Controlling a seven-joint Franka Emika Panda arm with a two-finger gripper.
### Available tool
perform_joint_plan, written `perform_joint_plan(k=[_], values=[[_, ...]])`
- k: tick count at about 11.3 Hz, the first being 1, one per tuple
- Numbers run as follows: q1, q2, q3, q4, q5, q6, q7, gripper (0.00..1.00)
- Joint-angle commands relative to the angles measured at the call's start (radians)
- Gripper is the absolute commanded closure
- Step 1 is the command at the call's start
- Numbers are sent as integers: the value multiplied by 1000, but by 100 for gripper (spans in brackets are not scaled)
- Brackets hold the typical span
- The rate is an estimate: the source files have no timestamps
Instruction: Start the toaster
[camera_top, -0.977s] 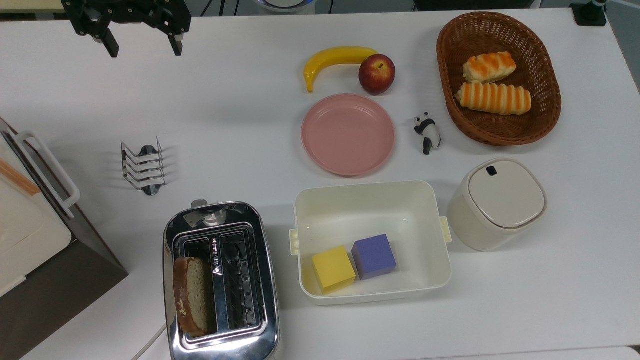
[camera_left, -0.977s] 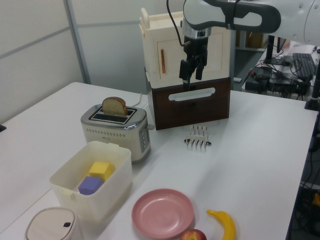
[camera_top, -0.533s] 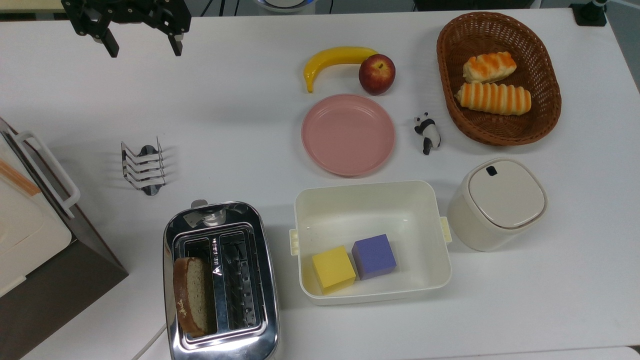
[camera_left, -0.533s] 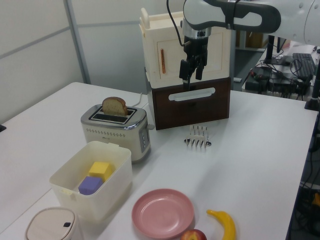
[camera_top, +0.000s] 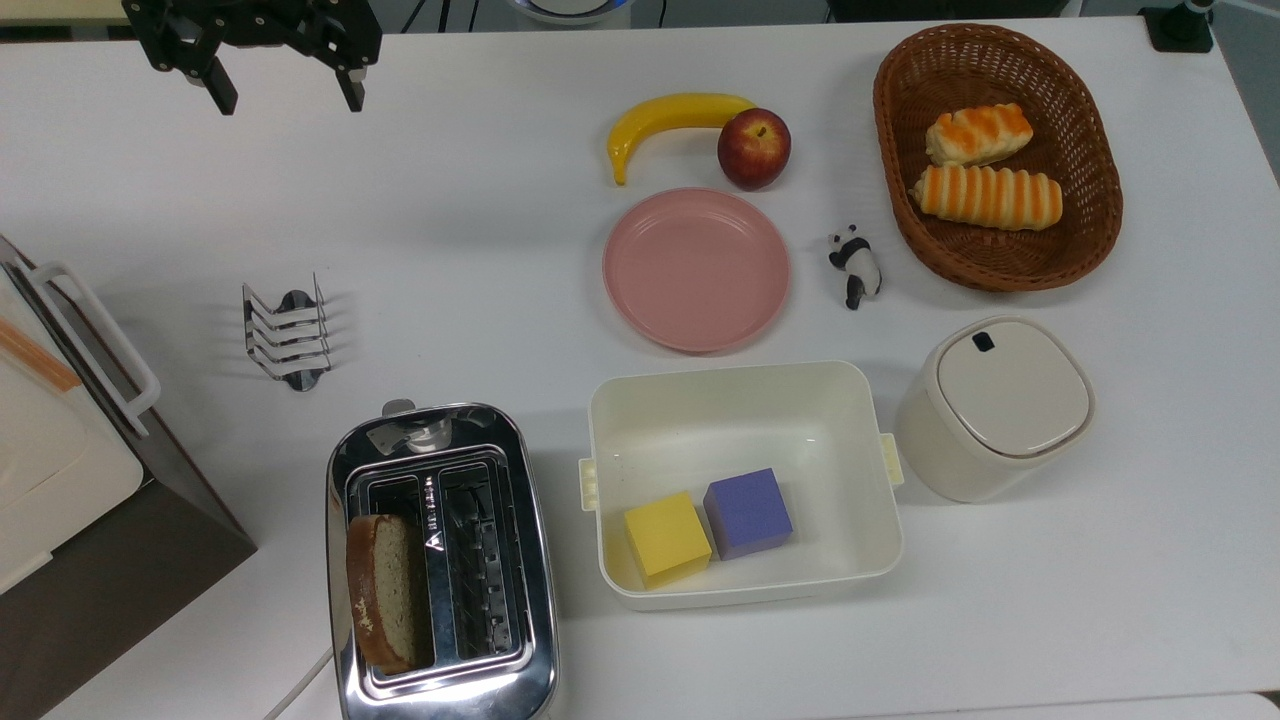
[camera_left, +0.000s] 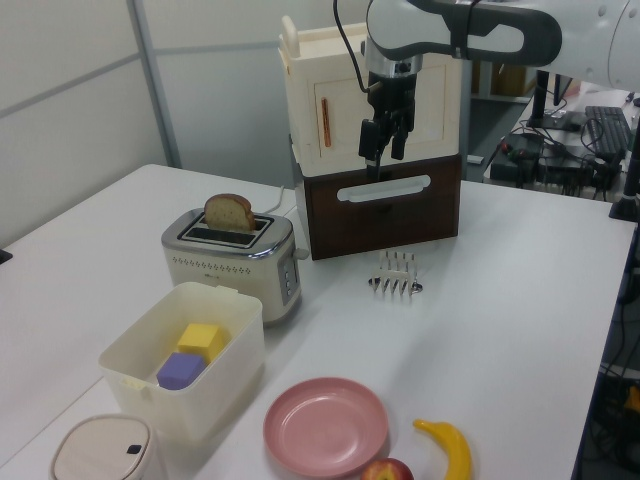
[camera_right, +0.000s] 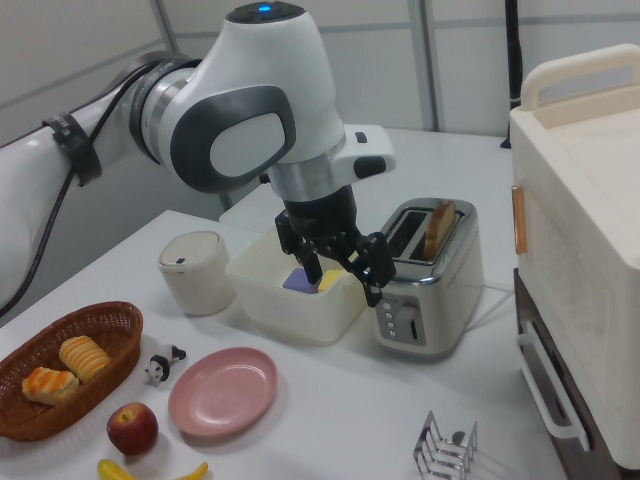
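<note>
We see the shiny chrome two-slot toaster (camera_top: 441, 565) at the top view's lower left on the white surface (camera_top: 480, 250), a bread slice (camera_top: 383, 590) in one slot. The black two-finger tool (camera_top: 285, 95) hangs well apart from it, fingers spread, empty.

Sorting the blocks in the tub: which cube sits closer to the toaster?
The yellow cube; it lies on the toaster's side of the white tub, with the purple cube beside it, farther away.
</note>
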Motion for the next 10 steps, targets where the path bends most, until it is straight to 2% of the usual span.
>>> perform_joint_plan(k=[1,3,4,7,10], values=[[-1,-33,-1,-34,-5,-21,-33,0],[-1,-33,-1,-36,-7,-21,-36,15],[-1,-35,-1,-36,-7,-23,-56,27],[-15,-33,0,-34,-5,-39,-87,54],[-15,-33,6,-36,-8,-41,-87,91]])
